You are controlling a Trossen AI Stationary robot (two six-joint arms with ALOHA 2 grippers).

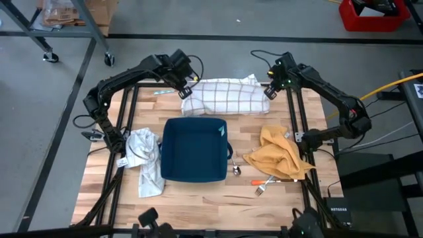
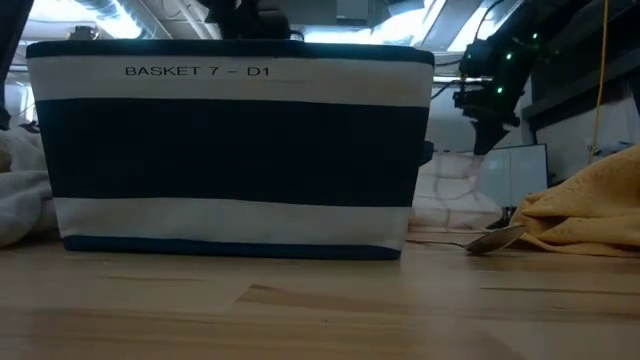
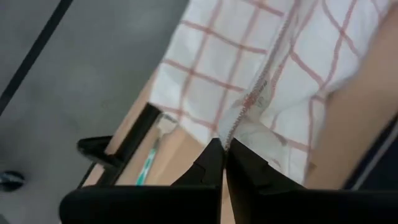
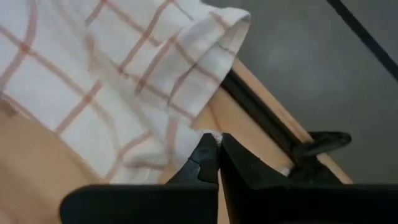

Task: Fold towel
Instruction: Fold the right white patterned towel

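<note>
Both arms are at the far edge of the table, the left gripper (image 3: 222,149) and right gripper (image 4: 217,144) each pinched onto an end of the checked towel (image 1: 223,96) behind the navy basket (image 1: 193,149). To fold cleanly, I'd keep both corners level and carry them together, so the hem lands square, not skewed.

grey floor (image 1: 218,23) around wooden table (image 1: 198,198); red bin (image 1: 373,14) and cardboard boxes (image 1: 73,12) beyond.

A lab or workshop: grey concrete floor (image 1: 218,23), wheeled metal frames (image 1: 49,26), cables (image 1: 396,82).
</note>
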